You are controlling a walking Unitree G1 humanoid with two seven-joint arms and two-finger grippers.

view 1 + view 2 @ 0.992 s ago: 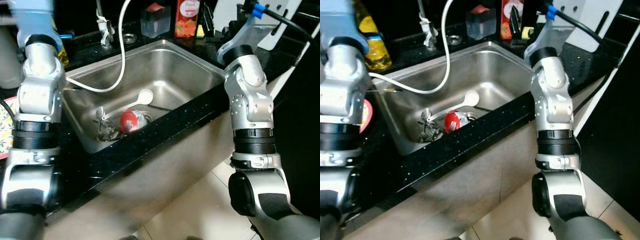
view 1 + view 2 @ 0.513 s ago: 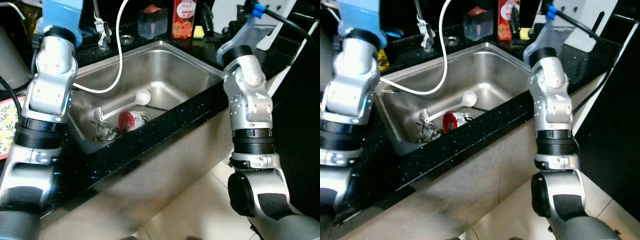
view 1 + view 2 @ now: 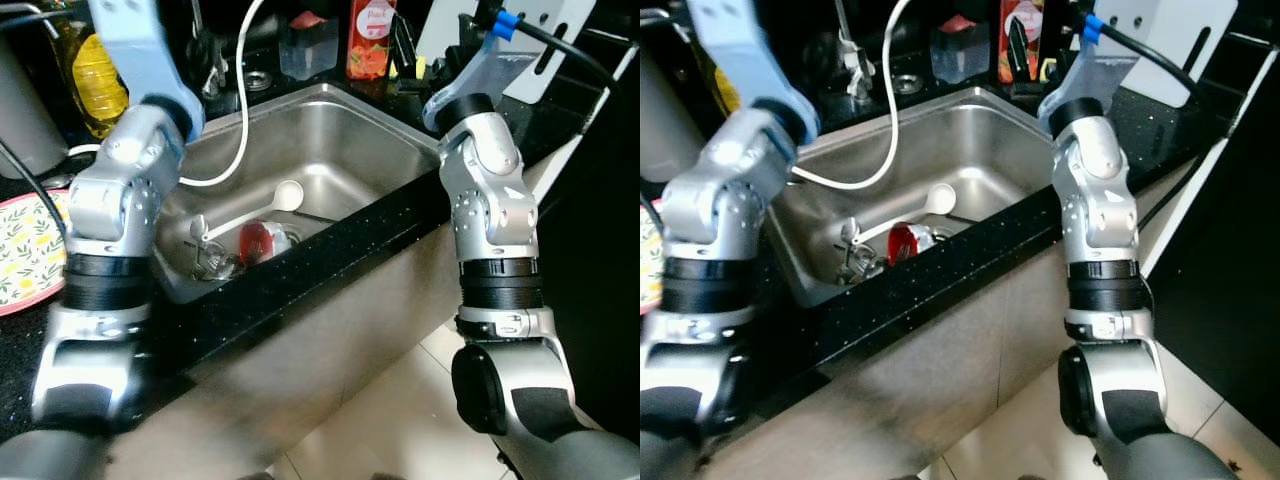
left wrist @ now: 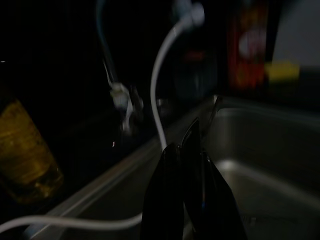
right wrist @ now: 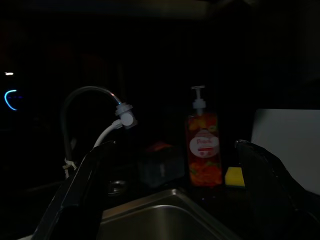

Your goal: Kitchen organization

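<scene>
A steel sink [image 3: 340, 135] is set in a black counter. In its bowl lie a white ladle [image 3: 286, 194], a red round item [image 3: 254, 240] and some metal utensils [image 3: 207, 262]. A white hose [image 3: 240, 110] hangs from the tap into the bowl. My left arm [image 3: 130, 190] reaches up over the sink's left rim. In the left wrist view, my left gripper [image 4: 186, 162] is shut and empty, near the hose [image 4: 159, 105]. My right arm [image 3: 485, 170] stands at the sink's right corner. My right gripper [image 5: 175, 200] is open, facing the tap [image 5: 90, 95] and an orange soap bottle [image 5: 204, 150].
Behind the sink stand the soap bottle [image 3: 370, 40], a clear container [image 3: 305, 45] and a yellow sponge [image 5: 233, 176]. A yellow oil bottle [image 3: 95, 80] and a floral plate [image 3: 25, 255] are on the left. A white board [image 3: 560, 40] leans at the right. Tiled floor [image 3: 400, 400] lies below.
My left arm has swung rightward from the counter's left side, so its elbow now sits over the sink's left rim. The right arm has barely moved.
</scene>
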